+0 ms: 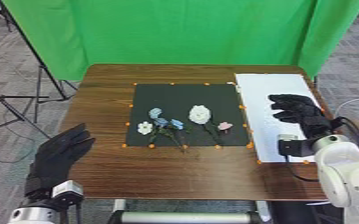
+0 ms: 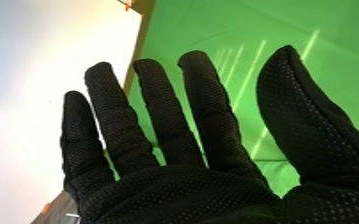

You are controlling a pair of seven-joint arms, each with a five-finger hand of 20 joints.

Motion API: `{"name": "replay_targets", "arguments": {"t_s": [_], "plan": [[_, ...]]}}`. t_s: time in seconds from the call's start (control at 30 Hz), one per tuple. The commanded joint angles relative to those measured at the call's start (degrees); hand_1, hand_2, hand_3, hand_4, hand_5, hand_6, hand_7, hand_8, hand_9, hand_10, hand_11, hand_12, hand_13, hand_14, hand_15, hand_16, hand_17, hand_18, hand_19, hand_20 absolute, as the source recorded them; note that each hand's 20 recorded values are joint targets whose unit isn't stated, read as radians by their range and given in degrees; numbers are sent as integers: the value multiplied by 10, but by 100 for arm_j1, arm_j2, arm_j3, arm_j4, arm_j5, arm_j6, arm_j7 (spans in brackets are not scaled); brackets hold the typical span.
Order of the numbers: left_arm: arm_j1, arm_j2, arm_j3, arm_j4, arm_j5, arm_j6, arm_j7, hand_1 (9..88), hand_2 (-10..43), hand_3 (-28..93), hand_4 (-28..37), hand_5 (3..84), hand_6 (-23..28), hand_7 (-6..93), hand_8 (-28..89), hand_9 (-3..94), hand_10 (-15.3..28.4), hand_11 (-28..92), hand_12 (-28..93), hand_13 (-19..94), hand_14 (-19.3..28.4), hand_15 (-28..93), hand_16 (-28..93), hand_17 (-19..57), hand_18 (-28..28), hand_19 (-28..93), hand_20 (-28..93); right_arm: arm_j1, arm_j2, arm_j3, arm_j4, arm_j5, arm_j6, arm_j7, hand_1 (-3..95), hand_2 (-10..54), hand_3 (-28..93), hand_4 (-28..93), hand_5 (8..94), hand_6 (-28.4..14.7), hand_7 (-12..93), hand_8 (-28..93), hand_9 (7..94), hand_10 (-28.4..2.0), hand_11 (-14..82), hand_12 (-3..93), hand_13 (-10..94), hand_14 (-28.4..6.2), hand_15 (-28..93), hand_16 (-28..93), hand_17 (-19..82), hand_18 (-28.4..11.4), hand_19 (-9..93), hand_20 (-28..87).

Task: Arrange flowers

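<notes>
So the flowers are all lying flat on a dark rectangular mat (image 1: 180, 93) in the middle of the brown wooden table (image 1: 189, 179). Taking the mat as a clock: the big white bloom (image 1: 199, 114) sits pretty much dead centre, the small pink flower (image 1: 224, 126) is at 4 o'clock, and a smaller white flower (image 1: 145, 128) is at 8. One pale blue flower (image 1: 155, 112) is around 9, with two more blue blooms (image 1: 161, 122) bunched between the smaller white one and the big one. The dark stems (image 1: 171, 137) mostly run down toward 6.

Over at 3 o'clock, just beside the mat, there's a long white sheet (image 1: 264, 95), and little orange dots (image 1: 124, 145) mark the edges of both.

The right hand (image 1: 291, 107), black glove, is over that sheet, nothing in it. Its wrist view has the fingers straight and fanned out, thumb well apart. It's not touching the sheet, tbh. The left hand (image 1: 60, 152), same kind of glove, is out at 8, by the table's edge, fingers extended and empty too.

Further out: green curtain (image 1: 184, 35) at 12, black tripod (image 1: 40, 75) around 10, grey carpet (image 1: 7, 120) underneath.
</notes>
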Motion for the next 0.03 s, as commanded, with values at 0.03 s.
{"name": "replay_targets", "arguments": {"t_s": [0.03], "plan": [[22,-157,-22,-12,84,-31,-110,279,50,822,-135,458,131,129,-86,364,212,330,80,264,270,549,-113,-93,211,569,110,-12,21,-40,-23,-10,36,74,234,48,881,-278,498,-28,162,-128,480,-155,131,144,326,-213,357,136,24,-223,567,156]]}}
